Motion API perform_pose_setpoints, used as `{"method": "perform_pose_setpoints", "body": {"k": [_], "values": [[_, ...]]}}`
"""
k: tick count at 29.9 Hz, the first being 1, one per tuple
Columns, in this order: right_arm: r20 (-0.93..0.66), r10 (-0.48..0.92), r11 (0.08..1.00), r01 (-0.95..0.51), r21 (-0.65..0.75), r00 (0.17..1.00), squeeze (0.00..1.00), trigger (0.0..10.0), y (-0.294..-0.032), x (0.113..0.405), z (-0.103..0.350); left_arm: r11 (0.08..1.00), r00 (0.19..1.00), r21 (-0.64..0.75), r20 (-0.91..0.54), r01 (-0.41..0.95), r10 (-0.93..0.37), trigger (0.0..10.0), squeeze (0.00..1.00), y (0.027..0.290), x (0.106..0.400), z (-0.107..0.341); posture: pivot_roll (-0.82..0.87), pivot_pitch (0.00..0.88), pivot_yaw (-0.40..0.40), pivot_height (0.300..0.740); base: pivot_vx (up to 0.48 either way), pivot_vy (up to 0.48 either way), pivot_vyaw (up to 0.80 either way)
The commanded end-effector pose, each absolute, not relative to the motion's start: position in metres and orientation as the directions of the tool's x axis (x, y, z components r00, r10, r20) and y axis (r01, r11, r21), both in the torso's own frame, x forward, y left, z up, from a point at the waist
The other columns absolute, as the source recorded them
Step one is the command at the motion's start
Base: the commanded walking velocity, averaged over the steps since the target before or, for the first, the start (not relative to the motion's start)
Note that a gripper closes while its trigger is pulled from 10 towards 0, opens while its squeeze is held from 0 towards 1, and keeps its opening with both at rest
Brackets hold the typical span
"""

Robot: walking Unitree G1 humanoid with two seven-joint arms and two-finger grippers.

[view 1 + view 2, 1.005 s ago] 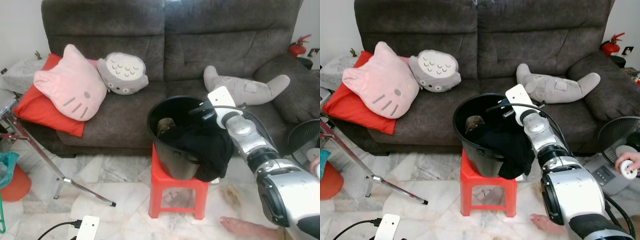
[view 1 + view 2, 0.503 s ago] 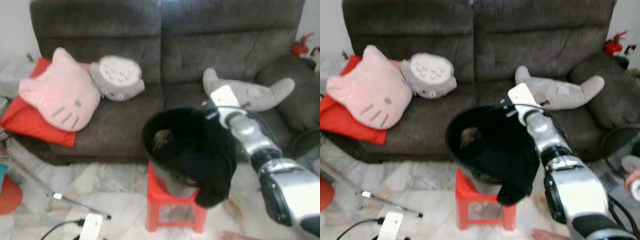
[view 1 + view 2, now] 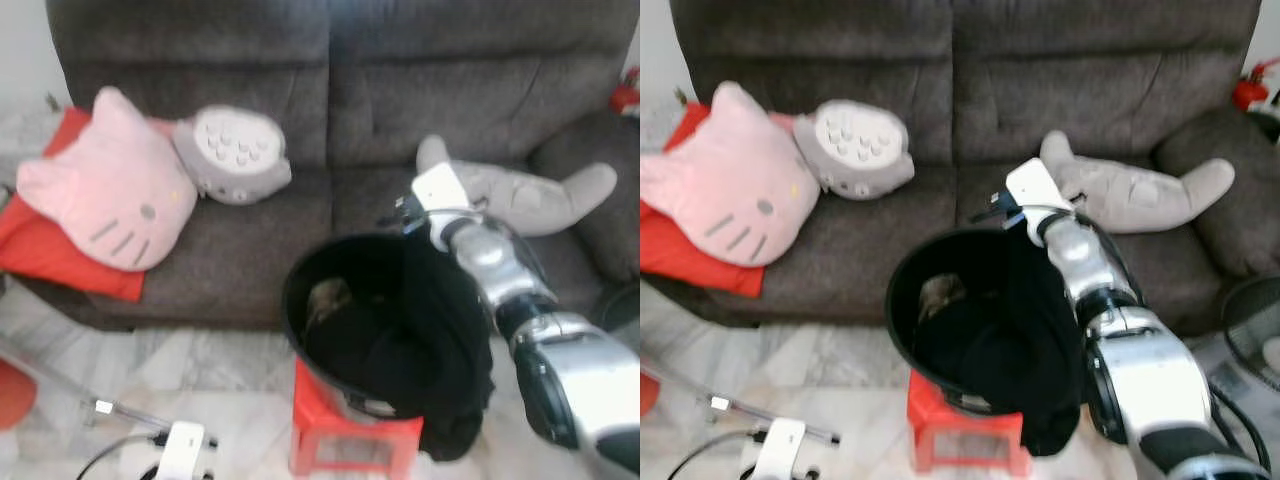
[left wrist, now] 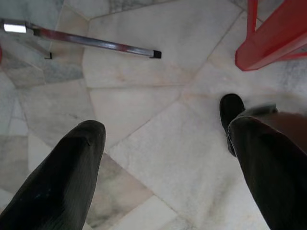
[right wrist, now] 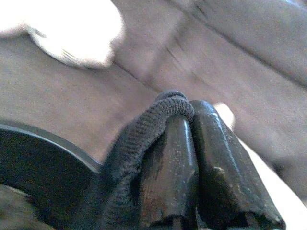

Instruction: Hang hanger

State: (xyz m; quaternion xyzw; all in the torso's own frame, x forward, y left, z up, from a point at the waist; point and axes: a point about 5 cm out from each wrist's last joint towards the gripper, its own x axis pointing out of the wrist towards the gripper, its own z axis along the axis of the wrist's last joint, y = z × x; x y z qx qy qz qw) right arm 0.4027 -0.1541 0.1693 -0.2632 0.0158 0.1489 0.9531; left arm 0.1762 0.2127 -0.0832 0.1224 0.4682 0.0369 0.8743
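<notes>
Sofa behind; garment (image 3: pixel 1035 340) hanging lengthwise

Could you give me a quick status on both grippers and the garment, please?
Right gripper shut on black garment, lifted above the black bucket on the red stool. Left gripper open, idle over floor. No hanger visible.

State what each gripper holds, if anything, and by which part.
The right gripper is shut on the black garment, pinching a fold at its upper edge above the bucket. The left gripper is open over the floor, holding nothing.

Spread fingers (image 4: pixel 62 182), marble floor (image 4: pixel 158 139), red stool (image 4: pixel 273 38)
</notes>
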Motion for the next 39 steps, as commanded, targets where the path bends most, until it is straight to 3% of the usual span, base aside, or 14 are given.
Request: {"method": "perform_pose_setpoints", "body": {"k": [1, 5, 8, 16, 19, 21, 26, 27, 29, 33, 35, 36, 37, 39], "values": [[-0.063, 0.410, 0.774, -0.383, -0.505, 0.910, 0.00, 0.0, -0.129, 0.403, 0.181, 0.962, 0.536, 0.270, -0.820, 0.052, 0.201, 10.0, 0.00, 0.220, 0.170, -0.085, -0.02, 0.000, 0.046, 0.740, 0.000, 0.000, 0.00], [-0.047, 0.538, 0.718, -0.487, -0.497, 0.842, 0.00, 0.0, -0.109, 0.397, 0.180, 0.961, 0.535, 0.272, -0.820, 0.055, 0.202, 10.0, 0.00, 0.220, 0.170, -0.085, -0.02, 0.000, 0.045, 0.740, 0.000, 0.000, 0.00], [-0.059, 0.542, 0.711, -0.495, -0.499, 0.838, 0.00, 0.0, -0.107, 0.397, 0.179, 0.961, 0.535, 0.273, -0.820, 0.055, 0.202, 10.0, 0.00, 0.220, 0.170, -0.085, -0.02, 0.000, 0.045, 0.740, 0.000, 0.000, 0.00], [-0.225, 0.610, 0.593, -0.626, -0.507, 0.760, 0.00, 0.0, -0.103, 0.389, 0.156, 0.960, 0.536, 0.274, -0.819, 0.052, 0.204, 10.0, 0.00, 0.220, 0.170, -0.085, -0.01, 0.000, 0.042, 0.740, 0.000, 0.000, 0.00], [-0.305, 0.648, 0.537, -0.702, -0.468, 0.698, 0.00, 0.0, -0.103, 0.382, 0.142, 0.960, 0.536, 0.273, -0.819, 0.053, 0.203, 10.0, 0.00, 0.221, 0.170, -0.085, -0.01, 0.000, 0.042, 0.740, 0.000, 0.000, 0.00], [-0.366, 0.703, 0.459, -0.782, -0.422, 0.610, 0.00, 0.0, -0.099, 0.374, 0.131, 0.960, 0.536, 0.274, -0.819, 0.054, 0.204, 10.0, 0.00, 0.221, 0.170, -0.085, -0.01, 0.000, 0.043, 0.740, 0.000, 0.000, 0.00], [-0.461, 0.650, 0.419, -0.791, -0.445, 0.604, 0.00, 0.0, -0.104, 0.370, 0.115, 0.960, 0.536, 0.273, -0.820, 0.056, 0.202, 10.0, 0.00, 0.221, 0.170, -0.085, -0.01, 0.000, 0.044, 0.740, 0.000, 0.000, 0.00], [-0.503, 0.595, 0.426, -0.777, -0.464, 0.627, 0.00, 9.5, -0.111, 0.368, 0.106, 0.960, 0.536, 0.273, -0.820, 0.057, 0.201, 10.0, 0.00, 0.221, 0.170, -0.085, -0.01, 0.000, 0.044, 0.740, 0.000, 0.000, 0.00], [-0.524, 0.544, 0.462, -0.755, -0.466, 0.656, 0.00, 10.0, -0.116, 0.368, 0.099, 0.961, 0.536, 0.272, -0.820, 0.057, 0.201, 10.0, 0.00, 0.221, 0.170, -0.085, -0.01, 0.000, 0.044, 0.740, 0.000, 0.000, 0.00], [-0.530, 0.487, 0.505, -0.719, -0.477, 0.694, 0.00, 10.0, -0.122, 0.367, 0.094, 0.960, 0.536, 0.273, -0.820, 0.057, 0.201, 10.0, 0.00, 0.221, 0.170, -0.085, -0.01, 0.000, 0.044, 0.740, 0.000, 0.000, 0.00], [-0.484, 0.473, 0.590, -0.672, -0.447, 0.737, 0.58, 10.0, -0.124, 0.370, 0.097, 0.960, 0.536, 0.272, -0.820, 0.059, 0.200, 10.0, 0.00, 0.221, 0.170, -0.085, -0.01, 0.000, 0.044, 0.740, 0.000, 0.000, 0.00], [-0.472, 0.467, 0.609, -0.659, -0.441, 0.748, 0.58, 10.0, -0.124, 0.371, 0.099, 0.960, 0.536, 0.272, -0.820, 0.060, 0.199, 10.0, 0.00, 0.221, 0.170, -0.085, -0.01, 0.000, 0.044, 0.740, 0.000, 0.000, 0.00], [-0.445, 0.466, 0.641, -0.638, -0.427, 0.765, 1.00, 10.0, -0.124, 0.373, 0.102, 0.960, 0.536, 0.273, -0.820, 0.061, 0.199, 10.0, 0.00, 0.221, 0.170, -0.085, -0.01, 0.000, 0.048, 0.740, 0.000, 0.000, 0.00], [-0.418, 0.462, 0.672, -0.616, -0.411, 0.782, 1.00, 10.0, -0.125, 0.375, 0.106, 0.960, 0.536, 0.273, -0.820, 0.061, 0.199, 10.0, 0.00, 0.221, 0.170, -0.085, -0.01, 0.000, 0.048, 0.740, 0.000, 0.000, 0.00]]}}
